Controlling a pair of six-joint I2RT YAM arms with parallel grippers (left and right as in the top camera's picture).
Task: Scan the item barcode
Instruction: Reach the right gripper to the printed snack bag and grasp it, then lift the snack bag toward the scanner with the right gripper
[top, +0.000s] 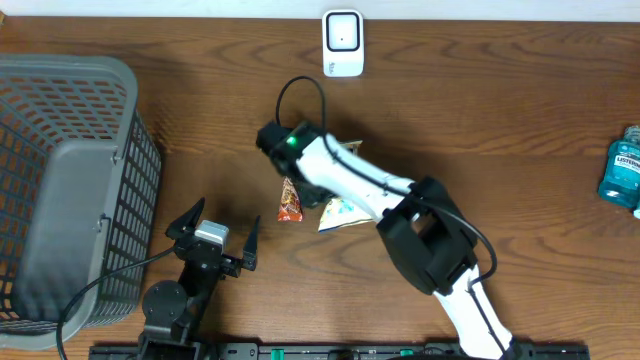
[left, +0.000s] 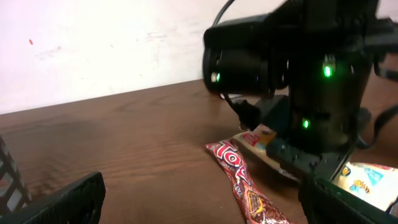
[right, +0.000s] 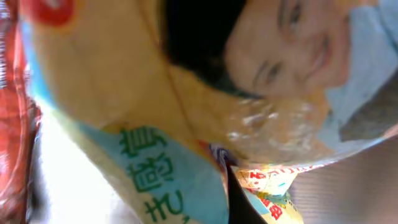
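Where the yellow and light-blue plastic snack packet (top: 340, 212) lay at mid-table, just beside a long red foil-wrapped bar (top: 290, 200), the right gripper (top: 308, 188) was seen down over it with its jaws closed. Whether the packet was pinched could not be told. The left gripper (top: 218, 236) was spread wide and empty near a grey mesh basket (top: 60, 180). A white scanner (top: 342, 43) was seen at the far edge.

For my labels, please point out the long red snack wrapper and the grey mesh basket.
long red snack wrapper (left: 242, 183): left wrist view, its middle.
grey mesh basket (top: 140, 185): overhead view, right wall.
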